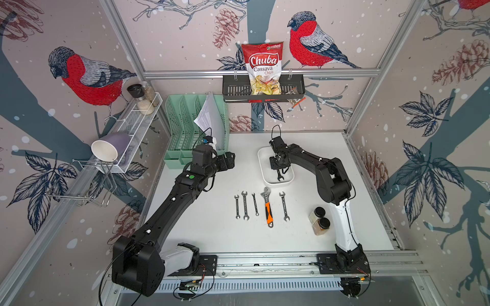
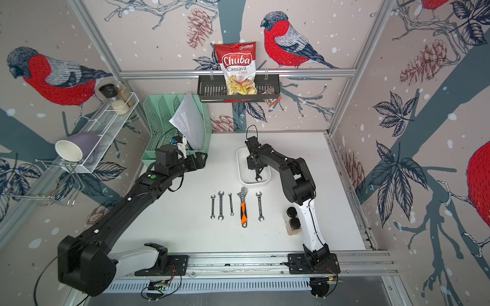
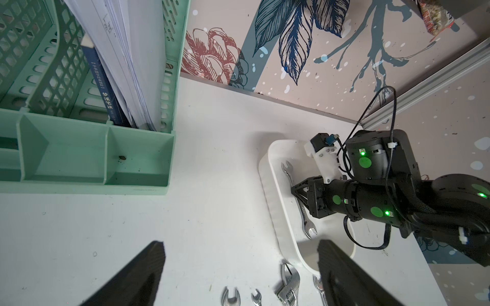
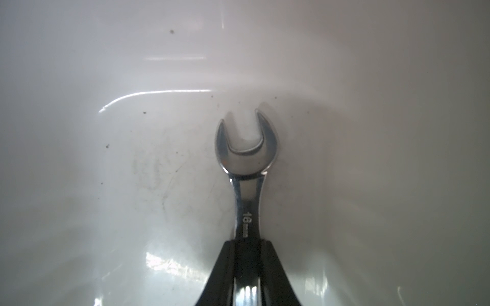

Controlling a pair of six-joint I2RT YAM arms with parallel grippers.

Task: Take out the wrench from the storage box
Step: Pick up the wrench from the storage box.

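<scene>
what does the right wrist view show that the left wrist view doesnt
Only the right wrist view: the printed 16 mark on the wrench shank, close up. Only the left wrist view: the mint organiser, loose wrenches on the table, the open left tool. Both: the right tool closed on the wrench inside the white storage box.

Overhead stereo pair (near-identical); wrist cameras toward the storage box [image 1: 266,174]
</scene>
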